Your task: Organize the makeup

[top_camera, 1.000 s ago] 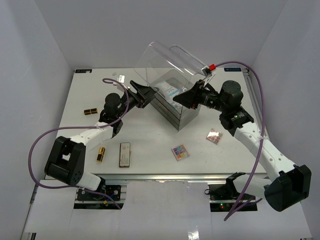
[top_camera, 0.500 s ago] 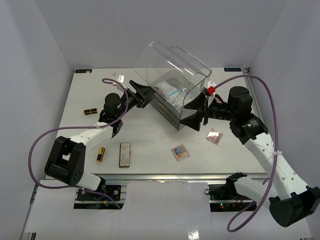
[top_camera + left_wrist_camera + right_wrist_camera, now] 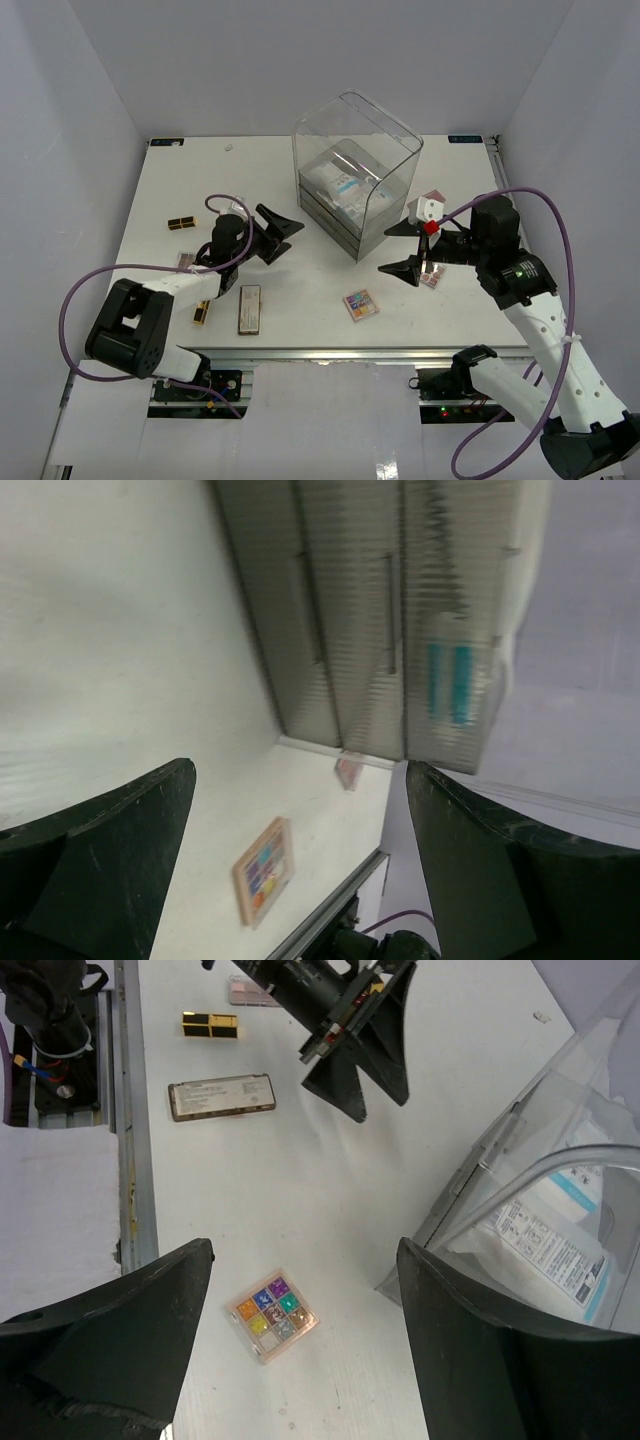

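White-and-blue sachets: lying in the top level of the clear plastic drawer box, visible through its wall.
Drawer box: upright at the back centre of the white table.
Left gripper: jaws spread wide with nothing between them; low over the table just left of the box, pointed toward it.
Right gripper: jaws spread wide, empty; just right of the box's front corner.
Pinkish square palette: flat on the table, partly hidden by the right gripper's lower finger.
Multicolour square palette: flat on the table in front of the box, between the arms.
Long beige-brown palette: near the front edge, left side.
Gold lipstick tube: just left of the long palette, not touching it.
Pink flat compact: beyond the lipstick, beside the left arm, partly hidden.
Black-and-gold case: alone near the left edge.
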Available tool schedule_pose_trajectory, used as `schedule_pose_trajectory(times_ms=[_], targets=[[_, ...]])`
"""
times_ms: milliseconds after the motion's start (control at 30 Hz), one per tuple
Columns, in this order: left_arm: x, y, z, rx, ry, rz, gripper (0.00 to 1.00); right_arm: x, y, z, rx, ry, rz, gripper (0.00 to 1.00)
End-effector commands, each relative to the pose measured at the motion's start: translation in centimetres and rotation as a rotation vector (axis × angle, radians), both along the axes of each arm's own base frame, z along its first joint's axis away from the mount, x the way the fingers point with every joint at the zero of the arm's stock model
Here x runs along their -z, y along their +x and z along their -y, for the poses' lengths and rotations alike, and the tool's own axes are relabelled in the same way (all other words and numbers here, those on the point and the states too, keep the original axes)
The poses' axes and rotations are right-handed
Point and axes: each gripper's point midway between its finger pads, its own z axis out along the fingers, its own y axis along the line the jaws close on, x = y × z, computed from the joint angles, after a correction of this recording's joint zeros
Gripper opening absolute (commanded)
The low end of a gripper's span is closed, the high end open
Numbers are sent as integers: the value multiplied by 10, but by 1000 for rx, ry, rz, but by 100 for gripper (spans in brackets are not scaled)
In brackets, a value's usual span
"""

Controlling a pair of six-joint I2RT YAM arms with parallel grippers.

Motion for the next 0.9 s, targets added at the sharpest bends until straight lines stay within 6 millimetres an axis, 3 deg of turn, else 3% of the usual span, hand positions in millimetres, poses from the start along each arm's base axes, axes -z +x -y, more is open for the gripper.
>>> schedule_pose_trajectory(times_ms=[0, 100, 400, 667, 867], targets=[[8, -1, -3, 24, 23, 29, 98, 2, 4, 5, -28, 20, 13, 79], [-5, 10, 13, 98, -11, 97, 98, 0, 9, 15, -58, 92, -9, 78], [-6, 59, 40, 144, -63, 128, 93, 25, 30, 47, -7, 169, -43, 75], [0, 94, 57, 145, -114, 102, 65, 38, 33, 54, 23, 170, -54, 74], [-1, 101, 61, 148, -132, 103, 43, 43, 34, 58, 31, 178, -65, 74]])
